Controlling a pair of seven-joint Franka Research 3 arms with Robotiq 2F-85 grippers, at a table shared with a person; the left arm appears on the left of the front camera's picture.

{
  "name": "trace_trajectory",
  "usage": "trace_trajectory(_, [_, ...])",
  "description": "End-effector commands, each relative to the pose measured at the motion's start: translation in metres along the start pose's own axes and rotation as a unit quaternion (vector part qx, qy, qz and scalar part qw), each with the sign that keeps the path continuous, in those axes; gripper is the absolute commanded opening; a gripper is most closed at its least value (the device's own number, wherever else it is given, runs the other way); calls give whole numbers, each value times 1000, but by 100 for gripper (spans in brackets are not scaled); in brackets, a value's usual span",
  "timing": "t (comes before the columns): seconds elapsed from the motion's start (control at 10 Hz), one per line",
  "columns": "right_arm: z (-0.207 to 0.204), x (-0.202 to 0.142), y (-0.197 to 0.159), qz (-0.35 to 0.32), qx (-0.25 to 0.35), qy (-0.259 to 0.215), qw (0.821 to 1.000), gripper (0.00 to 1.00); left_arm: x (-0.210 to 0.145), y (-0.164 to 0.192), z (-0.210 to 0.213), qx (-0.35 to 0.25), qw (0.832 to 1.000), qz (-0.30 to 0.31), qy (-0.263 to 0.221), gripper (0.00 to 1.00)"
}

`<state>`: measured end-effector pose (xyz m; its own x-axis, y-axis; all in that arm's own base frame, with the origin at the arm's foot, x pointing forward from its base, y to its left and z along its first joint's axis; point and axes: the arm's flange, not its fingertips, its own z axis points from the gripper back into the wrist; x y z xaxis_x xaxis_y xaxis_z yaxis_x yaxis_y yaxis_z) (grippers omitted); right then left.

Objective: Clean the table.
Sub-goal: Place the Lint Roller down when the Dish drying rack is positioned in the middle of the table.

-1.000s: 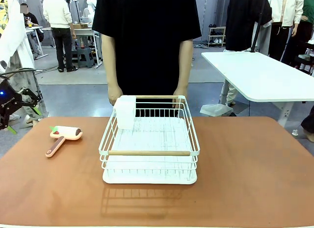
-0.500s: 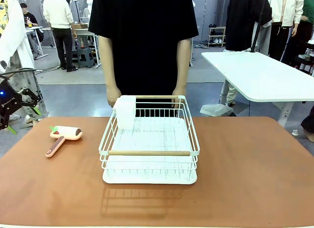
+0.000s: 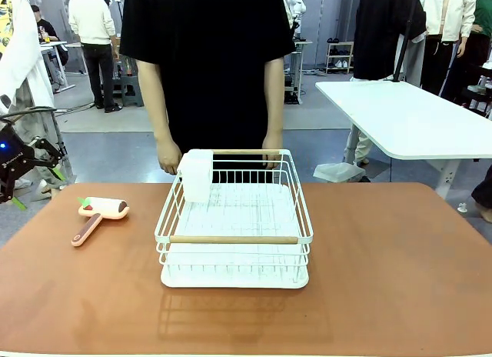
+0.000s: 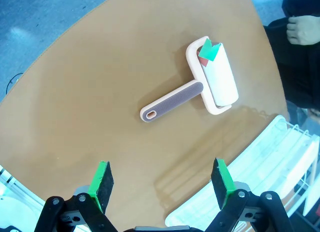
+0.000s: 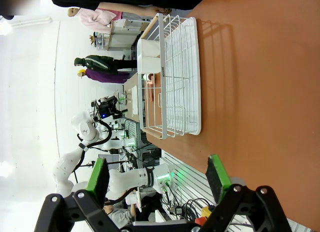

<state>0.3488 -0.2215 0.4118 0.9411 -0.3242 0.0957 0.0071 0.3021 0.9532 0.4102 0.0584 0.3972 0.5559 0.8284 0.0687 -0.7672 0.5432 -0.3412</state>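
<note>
table (image 3: pixel 400 265) | lint roller (image 4: pixel 200 84) lies ahead of left gripper (image 4: pixel 161 179), jaws spread, empty | right gripper (image 5: pixel 157 179) spread, empty | dish rack (image 3: pixel 234 218) beyond it

Reddish-brown table (image 3: pixel 400 265), white rack (image 3: pixel 234 226), pink roller (image 3: pixel 100 215).

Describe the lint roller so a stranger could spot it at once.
On the reddish-brown table, look to the robot's left of the white wire dish rack in the middle. There the lint roller lies flat and apart from the rack: a pale peach handle with a white roll and a green tab.
</note>
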Motion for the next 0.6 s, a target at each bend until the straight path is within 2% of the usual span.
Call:
trace_trajectory(0.0, [0, 0, 3, 7, 9, -2, 1000, 100, 1, -1, 1, -6, 1000, 10, -7, 100])
trace_trajectory(0.5, [0, 0, 3, 7, 9, -2, 1000, 100, 1, -1, 1, -6, 1000, 10, -7, 100])
